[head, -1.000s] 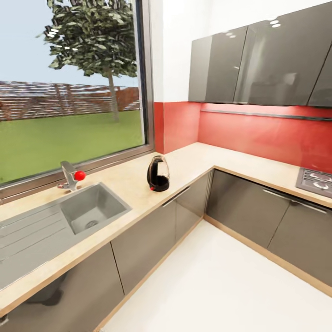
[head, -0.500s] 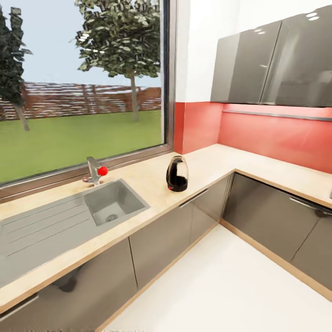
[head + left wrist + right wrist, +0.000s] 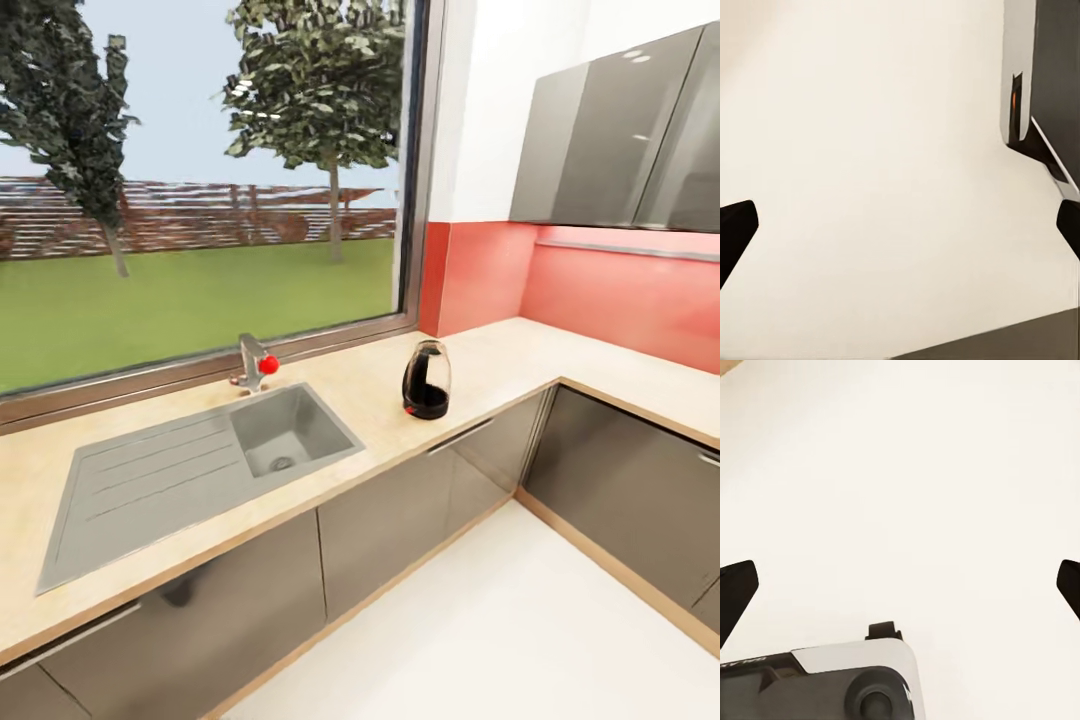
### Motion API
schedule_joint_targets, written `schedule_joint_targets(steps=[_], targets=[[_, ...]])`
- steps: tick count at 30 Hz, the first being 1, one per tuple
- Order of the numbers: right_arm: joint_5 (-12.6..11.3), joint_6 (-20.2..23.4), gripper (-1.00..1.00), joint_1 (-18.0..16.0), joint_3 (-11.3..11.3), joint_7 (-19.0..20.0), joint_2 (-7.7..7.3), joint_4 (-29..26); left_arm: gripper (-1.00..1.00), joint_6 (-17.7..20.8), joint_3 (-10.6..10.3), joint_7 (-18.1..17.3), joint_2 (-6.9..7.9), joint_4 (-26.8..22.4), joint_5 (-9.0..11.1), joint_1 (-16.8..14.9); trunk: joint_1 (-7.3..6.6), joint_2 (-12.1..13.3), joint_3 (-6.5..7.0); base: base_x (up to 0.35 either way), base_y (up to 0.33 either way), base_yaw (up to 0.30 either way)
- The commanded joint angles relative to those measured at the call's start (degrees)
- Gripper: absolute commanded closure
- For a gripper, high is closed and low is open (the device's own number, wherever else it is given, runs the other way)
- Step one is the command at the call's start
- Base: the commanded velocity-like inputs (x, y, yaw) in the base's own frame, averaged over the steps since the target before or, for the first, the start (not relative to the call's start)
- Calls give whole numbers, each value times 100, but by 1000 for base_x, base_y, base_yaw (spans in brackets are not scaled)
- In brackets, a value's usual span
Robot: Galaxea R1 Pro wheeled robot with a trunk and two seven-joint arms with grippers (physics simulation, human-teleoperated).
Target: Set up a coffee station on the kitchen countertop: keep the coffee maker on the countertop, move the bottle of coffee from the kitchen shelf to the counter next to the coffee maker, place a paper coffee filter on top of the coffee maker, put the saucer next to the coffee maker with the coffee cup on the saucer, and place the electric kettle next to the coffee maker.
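The electric kettle (image 3: pixel 427 380), rounded glass with dark contents, a black base and a small red switch, stands upright on the kitchen countertop (image 3: pixel 500 352) near its front edge, right of the sink. In the left wrist view my left gripper (image 3: pixel 900 232) is open, its dark fingertips (image 3: pixel 733 234) wide apart over pale floor with nothing between them. In the right wrist view my right gripper (image 3: pixel 900 585) is open too, its fingertips (image 3: pixel 735 589) spread over white floor and holding nothing.
A grey sink (image 3: pixel 290 430) with a drainboard and a red-knobbed faucet (image 3: pixel 256 364) sits under the big window. The worktop turns a corner at the right, below glossy grey wall cabinets (image 3: pixel 610 140). White floor (image 3: pixel 500 620) lies open before the grey cabinet fronts.
The head camera has swung left, so the whole scene has slid right and the hob has left the picture. The kettle keeps its place on the counter.
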Motion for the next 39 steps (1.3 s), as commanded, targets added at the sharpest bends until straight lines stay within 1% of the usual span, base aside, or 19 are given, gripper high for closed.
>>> schedule_joint_targets(steps=[1,8,9,10,11,13,15,16,18,21,22,24,25,26,27,32,33,36,39], targets=[[61,-20,-100,-4,-52,-7,-1,2,-100,-36,15,39,-4,15,-60,-6,3,-10,-10,0,0,275],[56,-23,-100,-7,-59,-7,-3,-115,-100,-43,23,48,-24,10,-52,-6,3,-10,-10,0,0,201],[59,-24,-100,-9,-60,-4,-13,-325,-100,-44,23,49,-24,8,-51,-6,3,-10,-10,0,0,23],[57,-12,-100,-11,-60,-8,-9,-880,-100,-45,29,49,-26,7,-51,-6,3,-10,-10,0,0,10],[54,-5,-100,-12,-60,-13,-5,-1055,-100,-45,29,49,-28,7,-51,-6,3,-10,-10,0,0,8],[48,74,-100,-13,-60,-49,31,-1822,-100,-45,31,49,-29,6,-53,-6,3,-10,-10,0,0,4],[44,463,-100,-18,-60,-284,257,-3010,-100,-45,32,49,-21,9,-57,-6,3,-10,-10,0,0,1],[42,777,-100,-18,-60,-508,456,-3788,-100,-45,32,49,-5,13,-59,-6,3,-10,-10,0,0,0],[40,997,-100,-28,-46,-632,730,-4698,-100,-40,32,49,11,19,-59,-1,3,-10,-10,0,0,0],[42,1093,-100,-46,-10,-677,1031,-5528,-100,-37,32,49,17,17,-59,36,3,-10,-10,0,0,0],[42,1115,-100,-61,90,-685,1131,-5842,-100,-38,32,49,17,16,-58,50,3,-10,-10,0,0,0],[43,1178,-100,-131,531,-697,1210,-6266,-100,-38,32,49,13,15,-57,59,3,-10,-10,0,0,0],[43,1340,-100,-204,901,-704,1232,-6493,-100,-37,32,49,12,15,-57,62,3,-10,-10,0,0,0],[43,1804,-100,-344,1334,-730,1281,-6740,-100,-40,32,51,11,18,-50,67,3,-10,-10,0,0,0],[43,2101,-100,-448,1479,-794,1281,-6820,-100,-42,32,53,14,19,-44,73,3,-10,-10,0,0,0],[38,3016,-100,-1068,1754,-1460,1281,-6913,-100,-58,35,56,11,23,-25,127,3,-10,-10,0,0,0],[37,3056,-100,-1133,1794,-1525,1281,-6914,-100,-59,34,56,9,23,-25,132,3,-10,-10,0,0,0],[40,3169,-100,-1452,2192,-1819,1281,-6908,-100,-67,34,51,-3,24,-23,145,3,-10,-10,0,0,0],[42,3213,-100,-1660,2704,-2335,1281,-6904,-100,-78,37,52,-13,24,-20,150,3,-10,-10,0,0,0]])
